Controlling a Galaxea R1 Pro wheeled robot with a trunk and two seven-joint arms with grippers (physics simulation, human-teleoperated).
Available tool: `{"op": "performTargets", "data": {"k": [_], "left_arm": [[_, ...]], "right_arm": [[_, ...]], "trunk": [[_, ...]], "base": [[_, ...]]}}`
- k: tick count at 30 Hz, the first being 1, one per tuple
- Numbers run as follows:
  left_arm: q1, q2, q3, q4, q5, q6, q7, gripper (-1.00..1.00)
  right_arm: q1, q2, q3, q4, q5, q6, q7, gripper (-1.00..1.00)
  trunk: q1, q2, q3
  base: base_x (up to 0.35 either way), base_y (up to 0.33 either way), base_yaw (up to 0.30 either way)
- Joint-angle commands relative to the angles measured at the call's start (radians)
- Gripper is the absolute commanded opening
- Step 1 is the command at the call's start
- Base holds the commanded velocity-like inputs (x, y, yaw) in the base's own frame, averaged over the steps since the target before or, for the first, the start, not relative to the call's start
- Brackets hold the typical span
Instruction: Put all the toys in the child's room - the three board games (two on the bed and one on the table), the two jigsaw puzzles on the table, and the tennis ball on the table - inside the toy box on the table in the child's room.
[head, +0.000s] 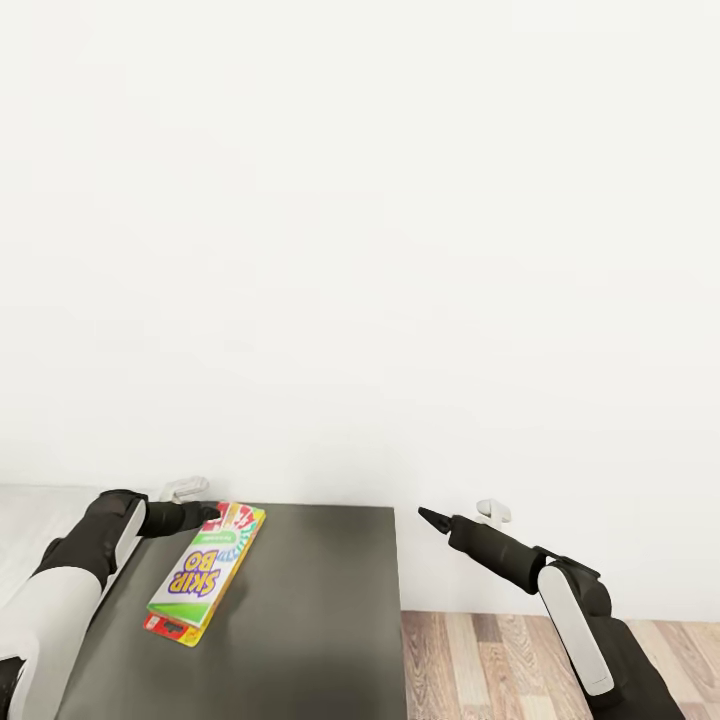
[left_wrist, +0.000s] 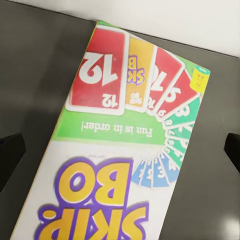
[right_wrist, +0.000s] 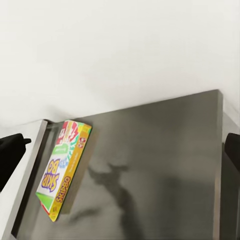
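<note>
One board game (head: 205, 572) flat on table (head: 310, 610); left gripper (head: 210, 514) wide above it; right gripper (head: 432, 517) state unclear.

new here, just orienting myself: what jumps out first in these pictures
The bright Skip-Bo game box lies flat on the dark table, near its left edge. The left hand sits at the box's far end, fingers spread wide; the right hand hangs off the table's right side, before a bare white wall.

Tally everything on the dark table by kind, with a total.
Board game: 1, a Skip-Bo box lying flat near the table's left edge.
Jigsaw puzzle: 0 in sight.
Tennis ball: 0 in sight.
Toy box: 0 in sight.
Total: 1
</note>
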Motion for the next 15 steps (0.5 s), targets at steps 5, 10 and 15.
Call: {"op": "performTargets", "data": {"k": [5, 10, 15], "left_arm": [[-0.001, -0.001, 0.005, -0.001, -0.009, 0.003, -0.009, 1.00], [-0.001, -0.001, 0.005, -0.001, -0.010, 0.003, -0.008, 1.00], [-0.001, -0.002, 0.005, -0.001, -0.011, 0.003, -0.008, 1.00]], "right_arm": [[-0.001, 0.000, -0.002, 0.001, -0.001, 0.006, 0.003, 1.00], [-0.001, 0.000, -0.002, -0.001, -0.001, 0.006, 0.003, 1.00], [-0.001, 0.000, -0.002, -0.001, -0.001, 0.006, 0.003, 1.00]], "trunk": [[0.001, -0.002, -0.010], [0.001, -0.002, -0.019], [0.001, -0.002, -0.027]], "base": [[0.000, 0.000, 0.000], [0.000, 0.000, 0.000], [0.000, 0.000, 0.000]]}}
